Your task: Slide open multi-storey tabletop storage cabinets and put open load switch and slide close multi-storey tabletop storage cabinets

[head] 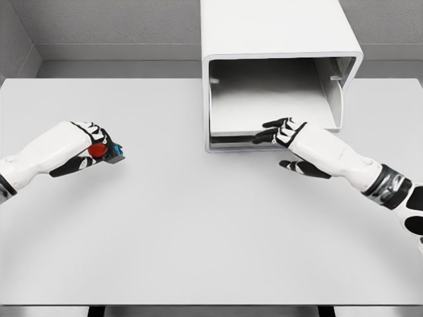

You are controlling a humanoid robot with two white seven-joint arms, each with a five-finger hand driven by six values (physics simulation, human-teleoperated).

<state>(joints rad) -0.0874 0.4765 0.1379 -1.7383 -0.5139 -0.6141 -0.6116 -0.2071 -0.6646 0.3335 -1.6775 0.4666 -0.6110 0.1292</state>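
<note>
The small, rigid, light-looking load switch with red knob and blue-black body (106, 152) sits clamped in the left hand's (89, 146) fingers, well left of the right hand's (285, 132) spread fingers at the white cabinet's open drawer (274, 109).

Single head-mounted view, looking forward and steeply down from above the near edge of the white table (198, 224), framing the whole tabletop, the storage cabinet (277, 39) at its far side, and both forearms entering from the sides.
</note>
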